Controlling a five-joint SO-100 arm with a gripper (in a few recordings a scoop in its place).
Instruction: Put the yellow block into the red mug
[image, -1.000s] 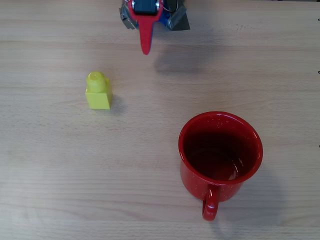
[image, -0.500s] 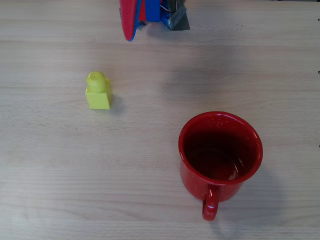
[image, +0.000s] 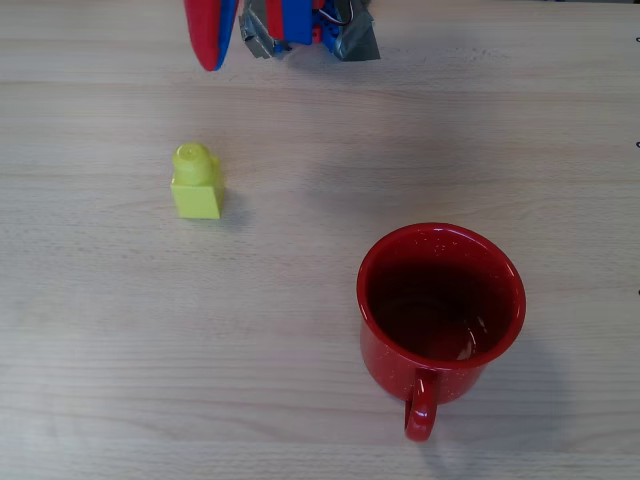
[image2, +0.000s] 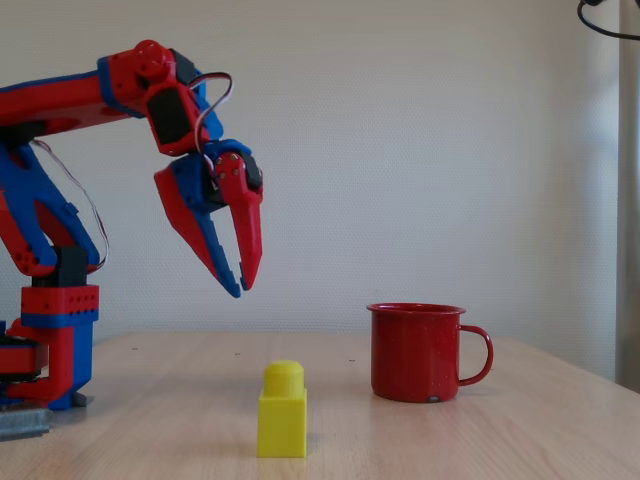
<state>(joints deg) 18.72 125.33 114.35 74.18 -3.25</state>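
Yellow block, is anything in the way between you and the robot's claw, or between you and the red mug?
Nothing visible is. The gripper hangs in the air above the table, with only bare wood between it and the yellow block. Bare wood also separates the block from the red mug.

Even, bright daylight-toned light fills both views, with no harsh glare on the pale wooden tabletop (image: 120, 330). In the overhead view the yellow block (image: 197, 182), below the hand (image: 211, 45), throws a short soft shadow to its right; the red mug (image: 441, 312), down and right of the hand, casts a faint one the same way, and a small highlight glints inside its dark bowl. A broad diffuse shadow lies right of the hand. In the fixed view the hand (image2: 240, 280) and wall (image2: 430, 150) are sharp; the block (image2: 282, 412) is slightly soft
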